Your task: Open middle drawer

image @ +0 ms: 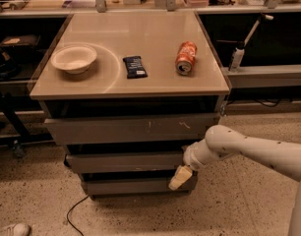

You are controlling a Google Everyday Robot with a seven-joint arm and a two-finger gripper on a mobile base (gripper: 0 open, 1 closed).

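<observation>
The middle drawer [123, 162] is the wide, shallow grey front, second of three in the cabinet, below the taller scratched top front [131, 129] and above the narrower bottom front [133, 186]. It stands out a little past the bottom front. My gripper [180, 177] hangs from the white arm [249, 151] coming in from the right. It sits at the drawer's right end, its pale fingertip just below the drawer's lower edge, in front of the bottom front.
On the cabinet top [155, 80] lie a white bowl [74, 58], a dark snack packet [135, 66] and an orange can [186, 57] on its side. A black cable [74, 210] trails on the speckled floor at the front left. Shelving stands behind and to both sides.
</observation>
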